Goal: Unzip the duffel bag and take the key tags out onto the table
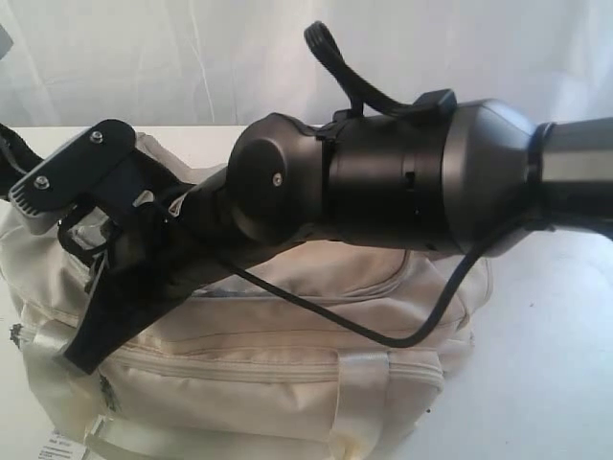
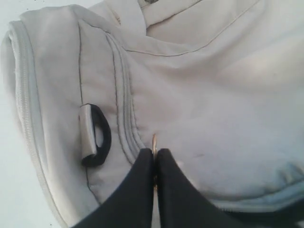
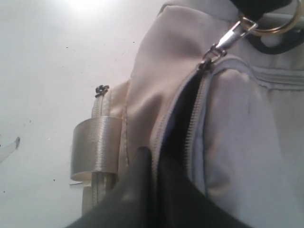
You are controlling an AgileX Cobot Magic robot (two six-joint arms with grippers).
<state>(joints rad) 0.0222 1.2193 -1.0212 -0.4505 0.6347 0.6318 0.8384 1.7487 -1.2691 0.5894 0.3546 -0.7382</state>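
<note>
The cream duffel bag point(image 1: 287, 374) lies on the white table point(image 1: 546, 364). My left gripper point(image 2: 155, 154) is shut on the gold ring point(image 2: 154, 140) of the zip pull, close to a black D-ring point(image 2: 97, 135) at the bag's end. In the right wrist view the silver zip pull point(image 3: 228, 40) and its ring point(image 3: 268, 29) sit at the head of a partly open zip with a dark gap point(image 3: 183, 123). My right gripper point(image 3: 154, 156) is shut on the bag's fabric edge beside that gap. The key tags are hidden.
My right arm point(image 1: 383, 182) stretches across the exterior view from the right and covers most of the bag's top. A shiny webbing handle point(image 3: 95, 147) loops at the bag's side. Bare table point(image 3: 47, 71) lies beyond the bag.
</note>
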